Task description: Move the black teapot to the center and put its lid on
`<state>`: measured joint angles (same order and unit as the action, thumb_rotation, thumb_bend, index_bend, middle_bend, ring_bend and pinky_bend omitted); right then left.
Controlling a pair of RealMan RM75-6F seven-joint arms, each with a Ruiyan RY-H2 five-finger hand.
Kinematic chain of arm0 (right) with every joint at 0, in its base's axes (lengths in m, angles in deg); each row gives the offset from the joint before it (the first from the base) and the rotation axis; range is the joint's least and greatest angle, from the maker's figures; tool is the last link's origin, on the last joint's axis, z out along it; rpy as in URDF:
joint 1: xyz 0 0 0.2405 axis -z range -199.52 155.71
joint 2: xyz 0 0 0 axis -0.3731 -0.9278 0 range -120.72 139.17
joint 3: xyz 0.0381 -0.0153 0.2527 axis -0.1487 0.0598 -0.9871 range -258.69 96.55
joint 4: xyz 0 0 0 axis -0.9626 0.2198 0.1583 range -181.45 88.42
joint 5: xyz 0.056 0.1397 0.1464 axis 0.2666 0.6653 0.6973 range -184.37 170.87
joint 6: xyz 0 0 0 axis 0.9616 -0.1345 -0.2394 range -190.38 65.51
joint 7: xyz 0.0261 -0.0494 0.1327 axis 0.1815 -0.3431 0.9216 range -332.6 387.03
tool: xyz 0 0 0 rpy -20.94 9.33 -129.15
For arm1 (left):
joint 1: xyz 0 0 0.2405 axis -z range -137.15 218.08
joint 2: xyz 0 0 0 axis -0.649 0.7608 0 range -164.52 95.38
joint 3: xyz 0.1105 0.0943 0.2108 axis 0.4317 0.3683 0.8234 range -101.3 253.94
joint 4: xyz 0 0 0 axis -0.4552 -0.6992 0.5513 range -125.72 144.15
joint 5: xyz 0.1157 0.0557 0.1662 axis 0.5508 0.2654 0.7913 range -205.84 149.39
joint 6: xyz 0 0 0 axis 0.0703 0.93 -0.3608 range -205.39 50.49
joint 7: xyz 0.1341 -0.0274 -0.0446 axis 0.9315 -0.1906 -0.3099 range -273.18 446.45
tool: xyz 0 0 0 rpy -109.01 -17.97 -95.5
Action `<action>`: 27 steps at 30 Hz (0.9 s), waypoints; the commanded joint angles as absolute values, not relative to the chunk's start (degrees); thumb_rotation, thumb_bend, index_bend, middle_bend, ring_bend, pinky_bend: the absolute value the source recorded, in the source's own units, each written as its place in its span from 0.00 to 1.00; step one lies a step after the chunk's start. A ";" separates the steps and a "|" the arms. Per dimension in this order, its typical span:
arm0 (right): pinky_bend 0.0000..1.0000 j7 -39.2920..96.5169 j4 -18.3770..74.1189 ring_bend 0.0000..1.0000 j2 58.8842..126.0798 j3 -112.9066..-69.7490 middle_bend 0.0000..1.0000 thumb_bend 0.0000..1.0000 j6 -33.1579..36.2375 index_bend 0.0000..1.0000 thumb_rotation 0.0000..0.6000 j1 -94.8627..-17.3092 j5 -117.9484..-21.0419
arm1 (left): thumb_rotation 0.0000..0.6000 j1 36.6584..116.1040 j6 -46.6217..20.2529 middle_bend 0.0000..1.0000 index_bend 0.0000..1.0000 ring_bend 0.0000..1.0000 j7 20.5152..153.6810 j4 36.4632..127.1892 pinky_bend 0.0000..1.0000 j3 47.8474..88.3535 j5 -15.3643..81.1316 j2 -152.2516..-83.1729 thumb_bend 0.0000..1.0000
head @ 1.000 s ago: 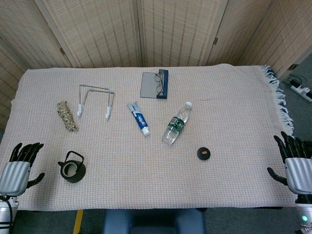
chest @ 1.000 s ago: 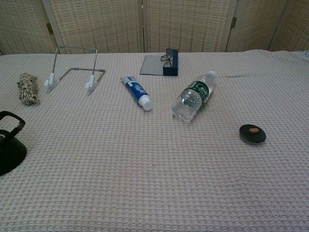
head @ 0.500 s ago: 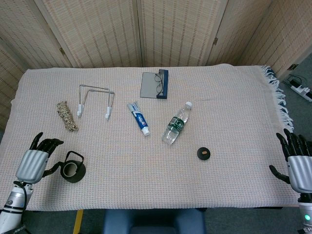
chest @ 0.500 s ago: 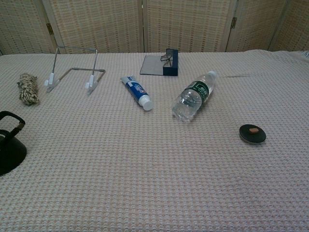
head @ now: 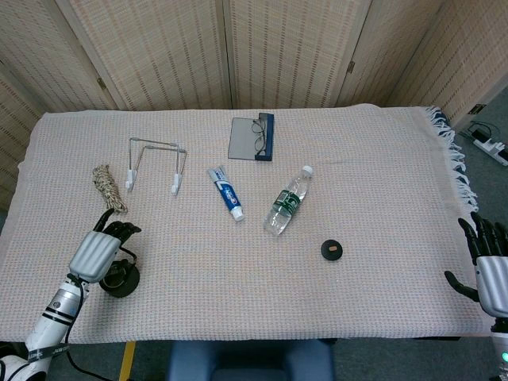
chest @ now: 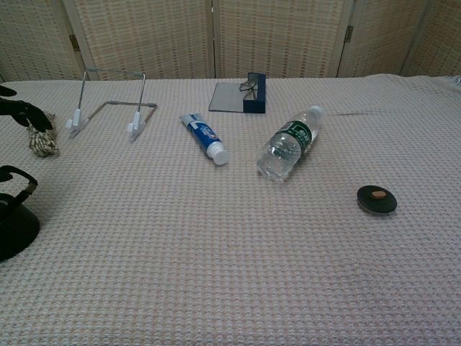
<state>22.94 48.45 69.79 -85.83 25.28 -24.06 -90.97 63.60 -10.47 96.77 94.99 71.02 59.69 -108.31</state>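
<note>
Head view: the small black iron teapot [head: 121, 278] sits near the worktop's [head: 381, 159] front left corner, on the pale woven cloth, and the left robot hand [head: 101, 248] hangs right over it, fingers curled down toward the handle; whether they grip it, I cannot tell. Its round black lid [head: 332, 250] lies well apart, front right of centre, near a clear plastic water bottle [head: 286, 202]. At the far right edge, the right robot hand [head: 490, 266] stands off the cloth, fingers spread, holding nothing.

Chest view: teapot [chest: 14, 223] at the left edge, handle up; dark fingertips [chest: 25, 112] show above it, beside a coil of rope [chest: 43, 137]. Lid [chest: 377, 199] lies flat at right.
</note>
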 commanded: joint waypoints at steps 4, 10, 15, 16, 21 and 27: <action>0.00 23.34 48.13 0.00 69.96 -85.86 0.00 0.23 25.17 0.00 1.00 -24.03 -90.91 | 1.00 65.07 -12.56 0.27 0.26 0.25 98.30 93.11 0.01 71.50 58.19 -110.20 0.21; 0.00 23.69 47.89 0.00 70.00 -86.10 0.00 0.23 25.22 0.00 1.00 -23.93 -90.49 | 1.00 66.09 -13.44 0.29 0.28 0.26 98.35 91.12 0.01 71.65 57.35 -111.91 0.21; 0.00 23.66 47.99 0.00 69.88 -86.21 0.00 0.23 25.23 0.00 1.00 -23.98 -90.56 | 1.00 66.90 -13.53 0.37 0.36 0.32 97.05 88.57 0.03 71.83 57.47 -113.84 0.23; 0.00 23.65 48.03 0.00 69.86 -86.22 0.00 0.23 25.23 0.00 1.00 -23.98 -90.56 | 1.00 67.05 -13.50 0.41 0.39 0.34 96.83 88.02 0.04 71.87 57.57 -114.20 0.24; 0.00 23.39 48.38 0.00 69.75 -86.29 0.00 0.24 24.82 0.00 1.00 -24.02 -90.07 | 1.00 67.70 -12.64 0.55 0.52 0.45 94.43 84.87 0.07 72.11 58.55 -116.21 0.33; 0.00 23.24 48.61 0.00 69.77 -86.35 0.00 0.24 24.72 0.00 1.00 -23.99 -89.80 | 1.00 68.14 -11.99 0.63 0.62 0.52 93.22 81.91 0.08 72.44 59.01 -117.49 0.41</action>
